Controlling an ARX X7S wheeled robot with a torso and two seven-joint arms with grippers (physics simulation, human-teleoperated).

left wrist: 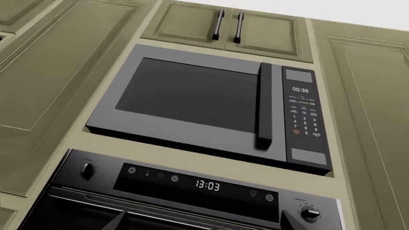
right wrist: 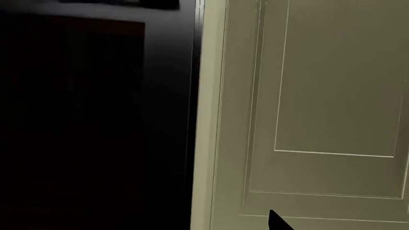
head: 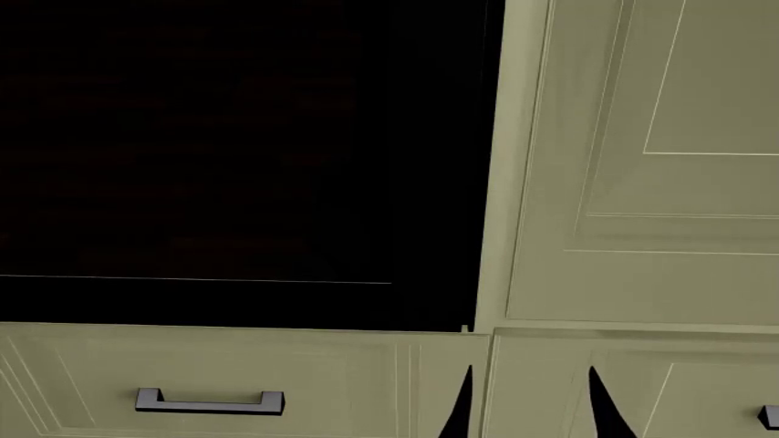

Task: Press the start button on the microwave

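The microwave (left wrist: 191, 103) shows in the left wrist view, built into olive-cream cabinets. It has a grey frame, a dark window, a vertical black handle (left wrist: 265, 105) and a keypad panel (left wrist: 305, 120) reading 00:38. My left gripper (left wrist: 203, 225) is open; only its two dark fingertips (left wrist: 115, 221) show, low and well short of the microwave. In the head view my right gripper (head: 532, 411) is open, its fingertips apart in front of the cream cabinet beside a near-black appliance front (head: 244, 155). One right fingertip (right wrist: 278, 222) shows in the right wrist view.
An oven (left wrist: 191, 187) with a 13:03 display and two knobs sits directly under the microwave. Two cabinet doors with black handles (left wrist: 227, 26) are above it. A drawer with a grey handle (head: 210, 401) lies under the black front, and a cream panelled door (head: 658, 182) is to its right.
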